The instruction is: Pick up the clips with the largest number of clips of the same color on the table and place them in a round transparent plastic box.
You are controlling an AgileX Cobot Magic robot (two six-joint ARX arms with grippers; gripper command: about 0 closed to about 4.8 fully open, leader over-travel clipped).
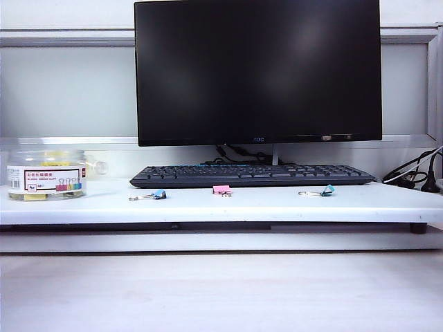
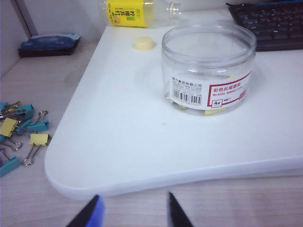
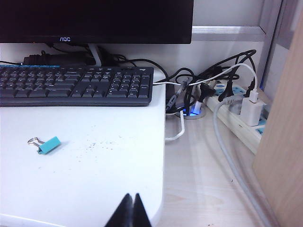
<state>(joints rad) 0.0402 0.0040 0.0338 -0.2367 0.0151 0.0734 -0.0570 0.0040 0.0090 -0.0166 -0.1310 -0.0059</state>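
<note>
The round transparent plastic box (image 2: 208, 66) stands upright and uncapped on the white raised board (image 2: 118, 137). It also shows at the left of the exterior view (image 1: 46, 173), with yellow pieces lying on its bottom. Two yellow clips (image 2: 39, 139) (image 2: 8, 126) lie among teal ones on the wooden desk beside the board's rounded corner. My left gripper (image 2: 134, 208) hangs open over the desk just off the board's front edge, nothing between its fingers. My right gripper (image 3: 130, 201) is shut and empty over the board's other corner. Neither gripper shows in the exterior view.
A blue clip (image 1: 156, 196), a pink clip (image 1: 221, 189) and a teal clip (image 1: 322, 191) (image 3: 49, 145) lie before the keyboard (image 1: 252, 175) and monitor (image 1: 257, 69). A bottle (image 2: 137, 10) and its cap (image 2: 144, 43) lie behind the box. Cables and a power strip (image 3: 236, 106) crowd the right.
</note>
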